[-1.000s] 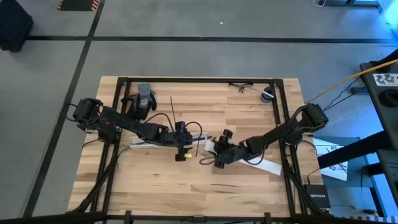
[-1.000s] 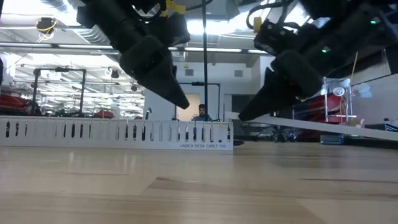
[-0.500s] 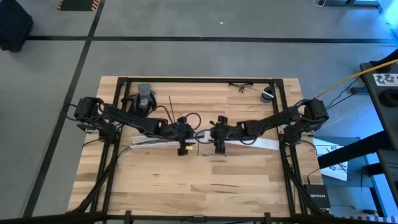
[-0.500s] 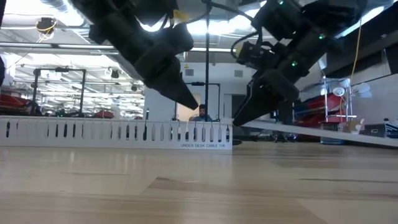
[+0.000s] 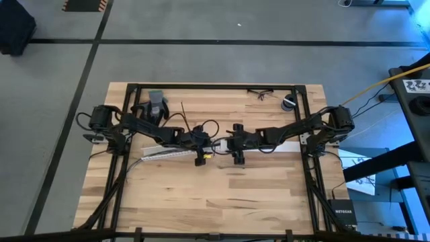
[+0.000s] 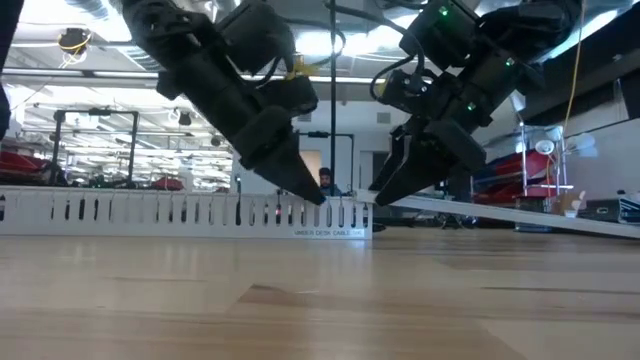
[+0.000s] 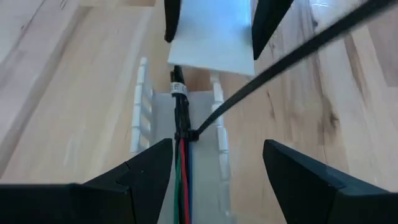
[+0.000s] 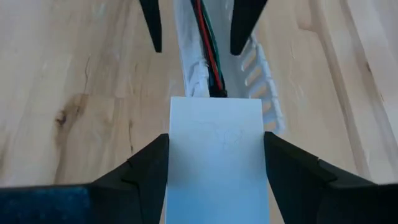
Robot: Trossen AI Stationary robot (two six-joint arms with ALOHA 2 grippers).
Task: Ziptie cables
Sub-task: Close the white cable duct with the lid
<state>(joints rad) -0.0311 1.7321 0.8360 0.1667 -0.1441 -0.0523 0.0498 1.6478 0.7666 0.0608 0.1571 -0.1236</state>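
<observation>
Trouble, if it comes, starts at the middle of the light wooden table [image 5: 269, 195], where both dark arms meet nose to nose over the long white slotted plastic channel [image 5: 164, 152].

Furthest left on the table lies a grey work glove [image 5: 155, 105]. Next comes the left gripper [image 5: 205, 142], hanging low over the channel's end with its fingers spread wide on either side and clasping nothing. Its wrist view shows the cables [image 7: 182, 180], a bundle of red, green and dark wires, lying inside the channel, already ringed by a looped black ziptie [image 7: 261, 74] whose long free tail slants up and away. Loops of loose wire [image 5: 209, 126] also curl above that wrist.

To its right, the right gripper [image 5: 224, 144] straddles a flat white plastic cover strip [image 8: 216, 162]; its fingers look parted, and I cannot tell whether they touch the strip's edges. The strip's end sits right at the channel mouth, over the wires.

My worry is the ziptie tail: it sticks out where the two grippers close in, so a finger could snag it and drag the bundle out of the channel. The strip could also slide over the wires and pinch them, and the grippers are near enough to collide.
</observation>
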